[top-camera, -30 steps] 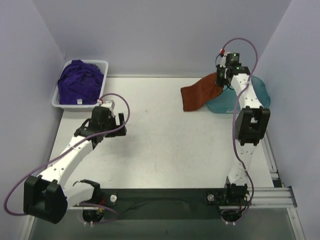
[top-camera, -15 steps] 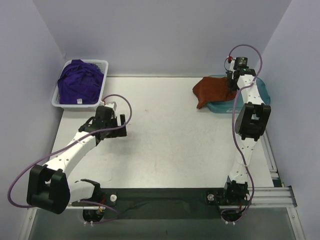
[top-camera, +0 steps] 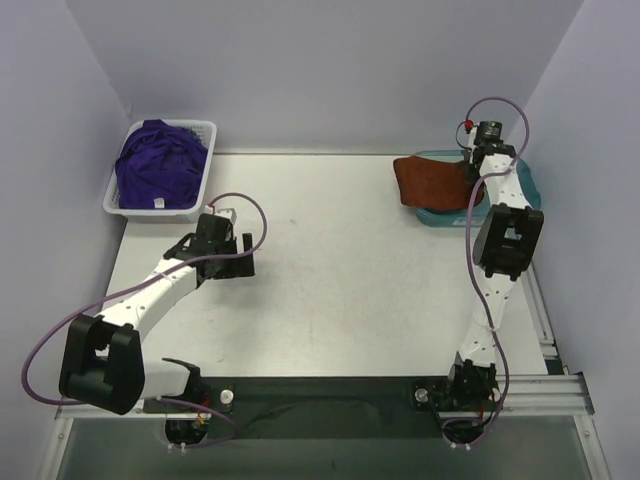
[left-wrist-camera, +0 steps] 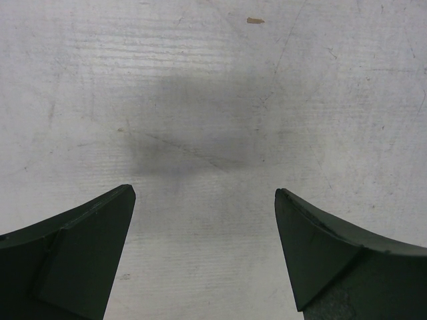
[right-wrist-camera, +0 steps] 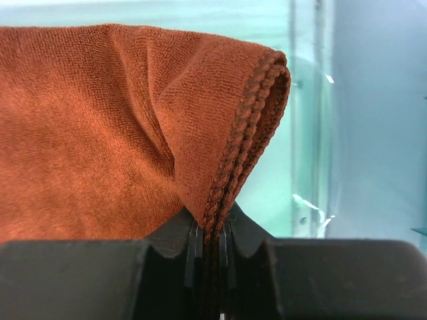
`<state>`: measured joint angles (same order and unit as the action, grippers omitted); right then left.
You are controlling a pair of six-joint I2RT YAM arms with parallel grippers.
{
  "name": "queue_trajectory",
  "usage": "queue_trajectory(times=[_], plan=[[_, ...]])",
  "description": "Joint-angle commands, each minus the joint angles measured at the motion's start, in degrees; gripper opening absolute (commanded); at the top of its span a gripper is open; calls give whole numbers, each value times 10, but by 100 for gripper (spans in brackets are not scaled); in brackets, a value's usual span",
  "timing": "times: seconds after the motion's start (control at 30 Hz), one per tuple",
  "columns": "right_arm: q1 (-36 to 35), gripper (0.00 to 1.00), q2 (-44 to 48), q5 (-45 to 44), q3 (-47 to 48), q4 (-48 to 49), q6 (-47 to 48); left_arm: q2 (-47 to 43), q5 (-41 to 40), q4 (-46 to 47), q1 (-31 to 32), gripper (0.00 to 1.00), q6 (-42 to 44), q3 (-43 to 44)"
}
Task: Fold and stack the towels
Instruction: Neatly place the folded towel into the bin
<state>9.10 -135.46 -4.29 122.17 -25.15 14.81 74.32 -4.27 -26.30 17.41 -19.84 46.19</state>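
The right gripper (right-wrist-camera: pixel 212 225) pinched the hem of the orange towel (right-wrist-camera: pixel 100 133) (left gripper (left-wrist-camera: pixel 205 200) spread wide); lowering it flat onto the tray (top-camera: pixel 528 188) seemed wisest.

This is a robotics lab test cell: a bare, scuffed white table (top-camera: pixel 330 290) is boxed in on three sides by plain pale lavender walls (top-camera: pixel 320 70). The left arm (top-camera: pixel 150 295) and the right arm (top-camera: pixel 500 250) are bolted to a metal rail (top-camera: pixel 560 388) at the table's near edge, trailing exposed purple cables (top-camera: pixel 255 215). A white slotted basket (top-camera: pixel 150 214) of purple towels (top-camera: pixel 160 165) at the far left corner and a teal tray (top-camera: pixel 527 185) with a rust-orange towel (top-camera: pixel 430 180) at the far right corner sit like staged props.
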Motion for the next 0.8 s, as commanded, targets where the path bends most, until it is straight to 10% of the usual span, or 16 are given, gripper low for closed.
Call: queue_trajectory(times=[0.0,0.77], plan=[[16,0,5,-38,8,26,12,4,-3,23,-3,97,6,-2],[31,0,7,-85,-37,63,-6,14,1,30,-2,97,3,-4]])
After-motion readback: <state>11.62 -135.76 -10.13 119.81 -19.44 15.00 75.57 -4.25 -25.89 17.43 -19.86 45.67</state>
